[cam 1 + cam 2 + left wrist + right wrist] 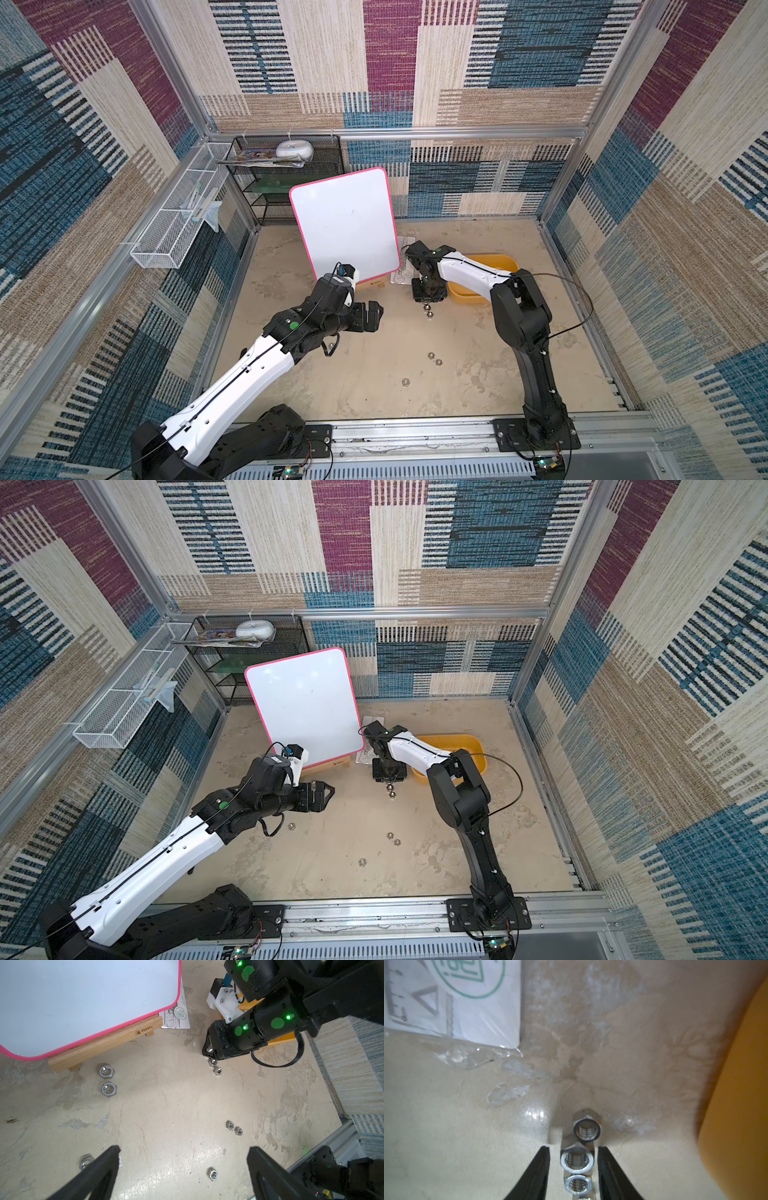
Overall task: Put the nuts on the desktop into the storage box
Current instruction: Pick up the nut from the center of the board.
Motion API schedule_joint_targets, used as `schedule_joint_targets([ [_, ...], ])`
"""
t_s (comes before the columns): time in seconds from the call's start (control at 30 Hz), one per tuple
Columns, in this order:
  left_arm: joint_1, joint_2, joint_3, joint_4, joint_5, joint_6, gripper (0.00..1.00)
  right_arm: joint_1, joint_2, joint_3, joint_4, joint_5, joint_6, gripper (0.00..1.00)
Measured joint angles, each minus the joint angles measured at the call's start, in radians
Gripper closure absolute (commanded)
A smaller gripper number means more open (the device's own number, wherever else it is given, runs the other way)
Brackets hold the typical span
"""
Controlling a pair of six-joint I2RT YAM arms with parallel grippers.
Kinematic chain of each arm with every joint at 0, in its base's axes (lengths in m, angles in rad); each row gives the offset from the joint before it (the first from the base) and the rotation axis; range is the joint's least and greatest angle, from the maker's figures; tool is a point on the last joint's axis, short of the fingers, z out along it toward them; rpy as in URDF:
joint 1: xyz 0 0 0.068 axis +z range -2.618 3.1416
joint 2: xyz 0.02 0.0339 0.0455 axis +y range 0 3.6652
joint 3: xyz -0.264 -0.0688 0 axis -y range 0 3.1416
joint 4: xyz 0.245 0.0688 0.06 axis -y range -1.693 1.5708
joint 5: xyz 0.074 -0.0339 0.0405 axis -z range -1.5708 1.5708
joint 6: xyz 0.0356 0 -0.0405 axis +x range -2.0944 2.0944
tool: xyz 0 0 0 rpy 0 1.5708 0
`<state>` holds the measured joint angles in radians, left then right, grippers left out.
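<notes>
While right gripper (573, 1147) loosely straddles nuts (576, 1161) without clamping, left gripper (184, 1147) spread wide above desktop (166, 1105)

storage box (500, 261): partly behind right arm (469, 270) | nut (84, 1161): half hidden by left hand (184, 1151)

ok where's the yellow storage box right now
In both top views the storage box sits on the right side of the desktop, partly hidden behind the right arm, just beside the right gripper.
</notes>
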<state>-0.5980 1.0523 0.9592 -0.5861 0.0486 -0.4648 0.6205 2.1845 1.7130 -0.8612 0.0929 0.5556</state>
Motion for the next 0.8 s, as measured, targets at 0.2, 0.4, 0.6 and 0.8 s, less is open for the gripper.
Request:
schedule_joint_targets([
  [0.2,0.000,-0.003,-0.006,-0.002,0.000,-0.003,0.00,0.000,0.002,0.000,0.000,0.000,0.000,0.63],
  [0.4,0.000,-0.004,-0.010,0.001,0.000,-0.004,0.00,0.000,0.008,0.000,0.000,0.000,0.000,0.67],
  [0.6,0.000,-0.005,-0.015,0.001,0.001,-0.004,0.00,0.000,0.012,0.000,0.000,0.000,0.000,0.71],
  [0.8,0.000,-0.009,-0.014,0.002,0.001,-0.004,0.00,0.000,0.013,0.017,-0.005,0.001,0.000,0.74],
])
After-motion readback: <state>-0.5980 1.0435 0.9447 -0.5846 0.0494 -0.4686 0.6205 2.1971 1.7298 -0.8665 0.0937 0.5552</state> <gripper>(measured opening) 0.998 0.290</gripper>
